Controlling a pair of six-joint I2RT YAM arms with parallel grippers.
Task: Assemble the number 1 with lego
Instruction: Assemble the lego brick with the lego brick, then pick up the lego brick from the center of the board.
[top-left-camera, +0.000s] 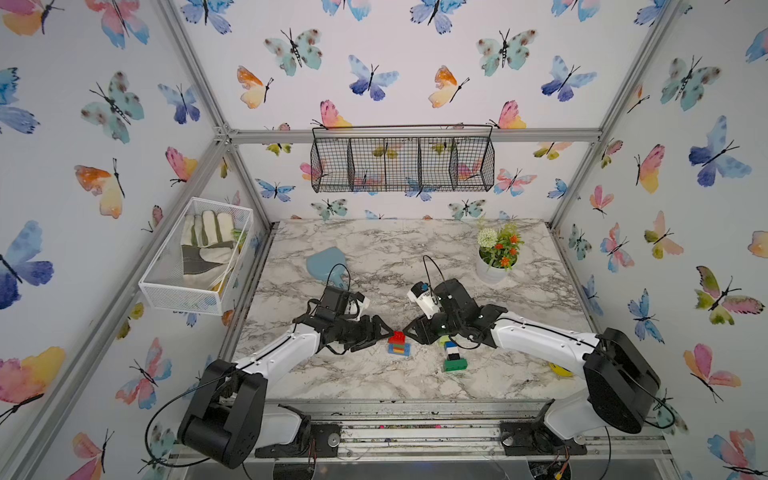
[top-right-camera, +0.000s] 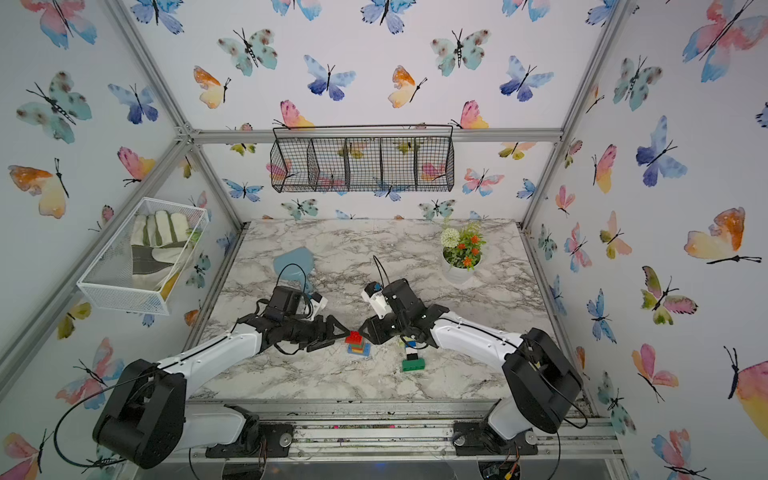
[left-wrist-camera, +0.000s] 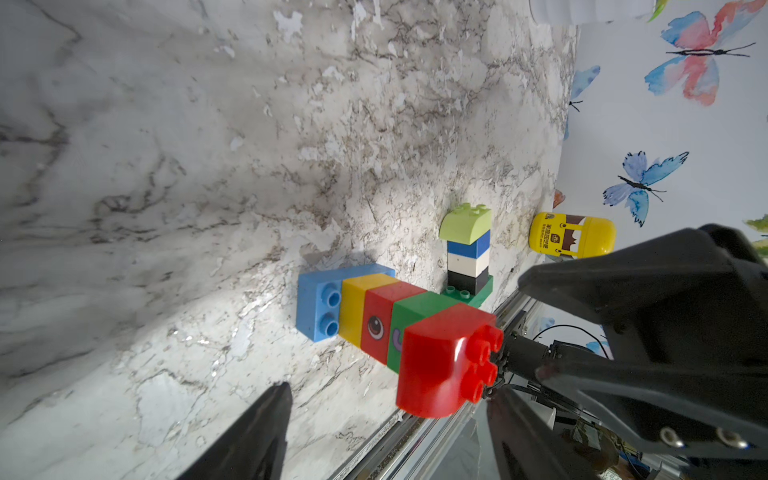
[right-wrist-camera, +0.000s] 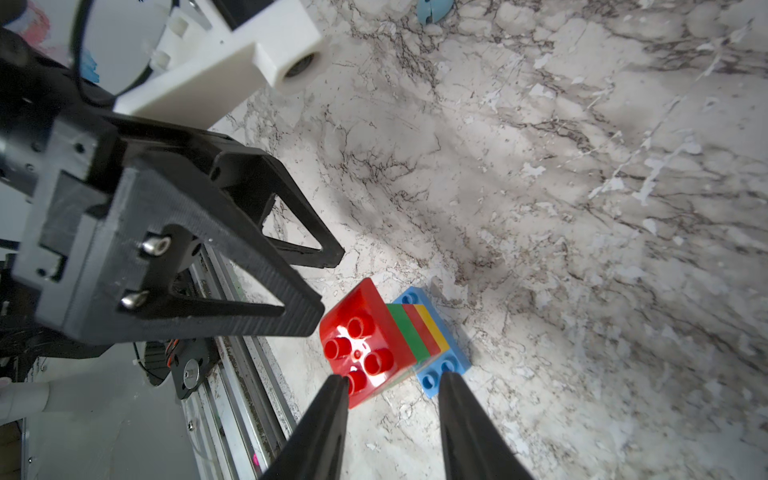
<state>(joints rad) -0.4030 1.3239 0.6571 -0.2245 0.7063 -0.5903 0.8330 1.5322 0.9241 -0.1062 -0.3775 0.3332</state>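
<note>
The lego stands as two stacks near the table's front in both top views. One stack (top-left-camera: 398, 345) has a blue base, then yellow, red and green bricks, with a curved red brick (left-wrist-camera: 440, 361) on top. The other stack (top-left-camera: 452, 354) has a green base, then black, white, blue and lime bricks (left-wrist-camera: 467, 257). My left gripper (top-left-camera: 384, 336) reaches in from the left, open, its fingers wide on either side of the red top brick. My right gripper (right-wrist-camera: 392, 378) comes from the right, jaws apart, tips just right of the red top (right-wrist-camera: 361, 345) brick.
A yellow capsule toy (left-wrist-camera: 571, 239) lies by the right arm near the front edge. A white flower pot (top-left-camera: 496, 259) stands at the back right and a pale blue scoop (top-left-camera: 328, 262) at the back left. The metal rail (right-wrist-camera: 232, 374) runs close to the stacks.
</note>
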